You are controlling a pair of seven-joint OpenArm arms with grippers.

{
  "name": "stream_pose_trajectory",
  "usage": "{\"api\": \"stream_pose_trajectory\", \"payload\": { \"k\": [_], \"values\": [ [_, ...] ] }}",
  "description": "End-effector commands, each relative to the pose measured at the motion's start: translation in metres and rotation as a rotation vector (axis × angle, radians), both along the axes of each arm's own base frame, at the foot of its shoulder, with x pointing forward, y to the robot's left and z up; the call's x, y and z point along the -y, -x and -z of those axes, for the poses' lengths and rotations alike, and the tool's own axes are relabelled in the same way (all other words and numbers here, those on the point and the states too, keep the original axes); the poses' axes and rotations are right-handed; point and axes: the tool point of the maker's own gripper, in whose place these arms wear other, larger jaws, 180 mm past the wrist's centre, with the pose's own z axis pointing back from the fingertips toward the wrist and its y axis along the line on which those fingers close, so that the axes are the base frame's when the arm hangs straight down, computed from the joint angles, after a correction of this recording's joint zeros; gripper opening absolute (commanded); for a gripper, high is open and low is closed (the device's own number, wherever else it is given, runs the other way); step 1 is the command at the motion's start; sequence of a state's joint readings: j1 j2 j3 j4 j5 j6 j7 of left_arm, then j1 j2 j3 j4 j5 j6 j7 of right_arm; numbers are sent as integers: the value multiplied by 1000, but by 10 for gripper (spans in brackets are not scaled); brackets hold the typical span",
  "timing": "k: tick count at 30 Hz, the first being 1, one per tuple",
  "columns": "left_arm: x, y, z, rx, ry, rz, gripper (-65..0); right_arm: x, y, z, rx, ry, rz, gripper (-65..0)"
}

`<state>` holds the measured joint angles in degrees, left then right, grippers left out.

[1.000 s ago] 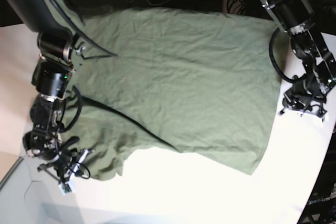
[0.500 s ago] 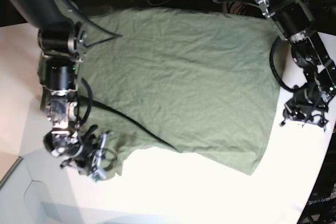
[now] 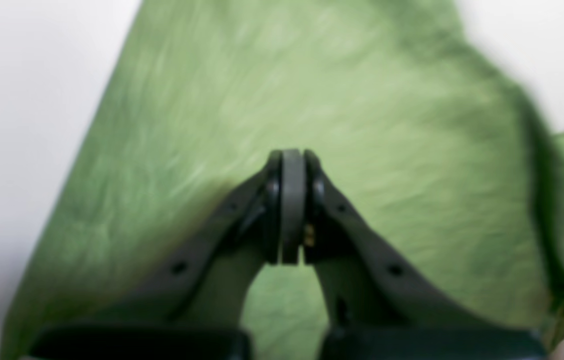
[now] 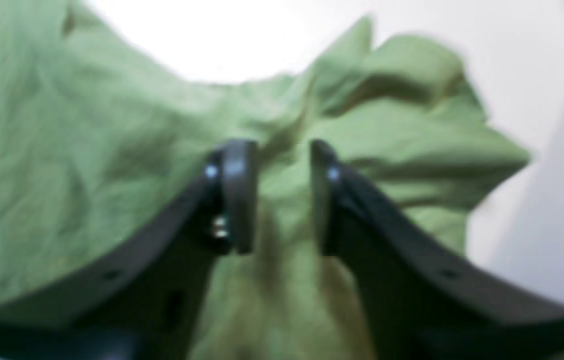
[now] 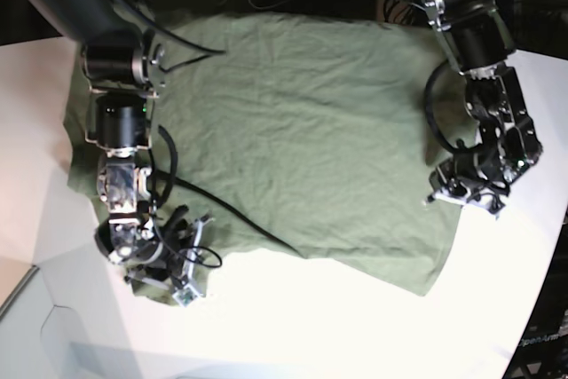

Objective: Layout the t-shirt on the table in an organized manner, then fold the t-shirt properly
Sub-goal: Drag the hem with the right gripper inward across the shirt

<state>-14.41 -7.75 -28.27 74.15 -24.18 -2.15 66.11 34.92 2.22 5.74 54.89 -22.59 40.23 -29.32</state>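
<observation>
Olive-green wrinkled cotton t-shirt (image 5: 293,139) lies spread over the smooth white surface (image 5: 337,335), mostly flat, far edge reaching the dark clutter at the back, near hem running diagonally toward a corner at near right. Left part of the shirt is bunched and rumpled under the black arm on the scene's left, which carries the right hand (image 5: 182,259). Right hand sits over the near-left bunched corner; in its wrist view (image 4: 274,195) the two black fingers stand partly apart with a raised fold of green fabric showing between them, cannot tell if cloth is actually pinched. Dark fold runs across the shirt from that arm toward the near hem. Left hand (image 5: 466,193) at scene right, over the shirt's right edge; in its wrist view (image 3: 291,205) the fingers are pressed fully together, nothing visibly between them, green fabric below. Both wrist views blurred.
</observation>
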Motion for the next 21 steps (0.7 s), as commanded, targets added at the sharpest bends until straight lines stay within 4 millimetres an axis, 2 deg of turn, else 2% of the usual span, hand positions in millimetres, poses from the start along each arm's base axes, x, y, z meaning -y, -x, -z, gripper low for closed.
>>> {"api": "stream_pose_trajectory", "payload": {
  "k": [1,4,9,10,13,17,21],
  "values": [
    [-5,-12,-12,39,-4,-5,-648,-2,-17,-28,74,-16,-1,-407],
    [-4,-3,6,-17,16,-8,-648,-4,-21,-33,83,-20,-3,-358],
    [-6,3,14,-46,16,-10,-648,-19,-22,-36,89,-42,-19,-352],
    [-8,4,15,-54,-1,-10,-648,-22,-21,-33,81,-40,-27,-352],
    [-18,9,20,-88,-72,-9,-648,-42,-8,-4,-1,-2,-100,-352],
    [-33,28,31,-135,-127,-12,-649,-45,7,18,-49,7,-116,-353],
    [-61,46,34,-174,-180,-24,-649,-37,15,16,-18,25,-108,-354]
  ]
}}
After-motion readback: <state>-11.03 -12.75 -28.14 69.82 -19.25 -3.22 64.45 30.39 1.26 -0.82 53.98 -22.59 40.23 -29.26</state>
